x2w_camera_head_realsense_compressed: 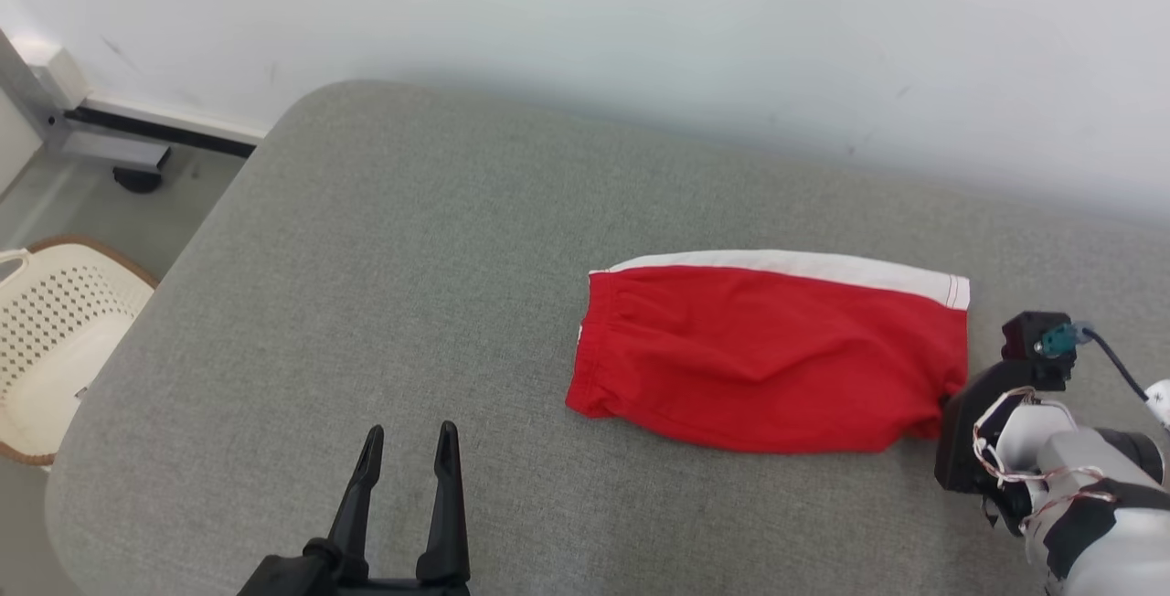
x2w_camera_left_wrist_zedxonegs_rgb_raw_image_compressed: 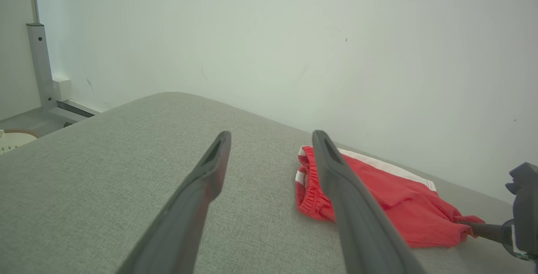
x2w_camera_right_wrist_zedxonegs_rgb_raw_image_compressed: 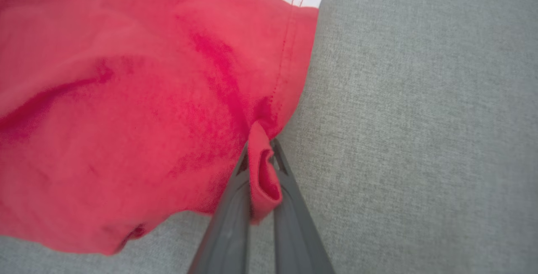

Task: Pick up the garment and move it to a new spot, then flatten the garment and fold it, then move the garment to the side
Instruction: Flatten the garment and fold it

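Grey cushion [x2w_camera_head_realsense_compressed: 366, 303], white wall [x2w_camera_head_realsense_compressed: 640, 11], red garment [x2w_camera_head_realsense_compressed: 768, 358].

A grey padded bench [x2w_camera_head_realsense_compressed: 366, 303]: its left half lies bare from the rounded far-left corner to the near edge. A red garment [x2w_camera_head_realsense_compressed: 768, 358] occupies the right half. The wall [x2w_camera_head_realsense_compressed: 640, 29] closes the far edge; a white basket [x2w_camera_head_realsense_compressed: 55, 340] stands off the left edge.

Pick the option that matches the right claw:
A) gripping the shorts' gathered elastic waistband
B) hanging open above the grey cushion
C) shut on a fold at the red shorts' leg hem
C: the right claw is pinched shut on a small fold of the red shorts beside the stitched hem.
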Available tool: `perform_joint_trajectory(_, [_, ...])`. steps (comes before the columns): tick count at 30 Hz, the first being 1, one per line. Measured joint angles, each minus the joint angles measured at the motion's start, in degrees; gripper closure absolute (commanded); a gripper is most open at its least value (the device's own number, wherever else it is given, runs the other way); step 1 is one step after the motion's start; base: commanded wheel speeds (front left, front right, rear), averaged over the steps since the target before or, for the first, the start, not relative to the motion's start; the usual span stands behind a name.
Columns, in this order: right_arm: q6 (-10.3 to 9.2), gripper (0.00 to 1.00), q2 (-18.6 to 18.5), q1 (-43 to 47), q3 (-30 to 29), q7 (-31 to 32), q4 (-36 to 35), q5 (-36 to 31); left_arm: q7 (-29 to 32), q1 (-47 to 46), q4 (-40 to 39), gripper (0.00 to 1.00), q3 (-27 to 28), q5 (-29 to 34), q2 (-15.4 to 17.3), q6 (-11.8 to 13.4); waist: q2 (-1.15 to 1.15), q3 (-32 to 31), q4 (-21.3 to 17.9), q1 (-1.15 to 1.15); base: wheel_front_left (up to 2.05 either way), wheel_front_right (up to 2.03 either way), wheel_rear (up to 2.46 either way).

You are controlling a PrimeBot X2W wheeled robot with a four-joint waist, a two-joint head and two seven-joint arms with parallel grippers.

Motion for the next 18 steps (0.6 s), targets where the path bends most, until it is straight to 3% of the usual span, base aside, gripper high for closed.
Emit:
perform_joint_trajectory(9, [0.00, 1.00, 1.16, 5.58, 0.20, -2.37, -1.23, 0.07, 0.00, 2.49, 0.64, 0.00, 0.64, -0.09, 0.01, -0.07, 0.00, -4.76, -1.31, 0.00, 0.00, 0.00, 0.00])
perform_joint_trajectory(18, [0.00, 1.00, -0.67, 9.85, -1.33, -4.76, -4.32, 0.26, 0.00, 3.35, 0.66, 0.00, 0.97, -0.10, -0.01, -0.43, 0.00, -7.40, -3.07, -0.01, 0.00, 0.00, 0.00])
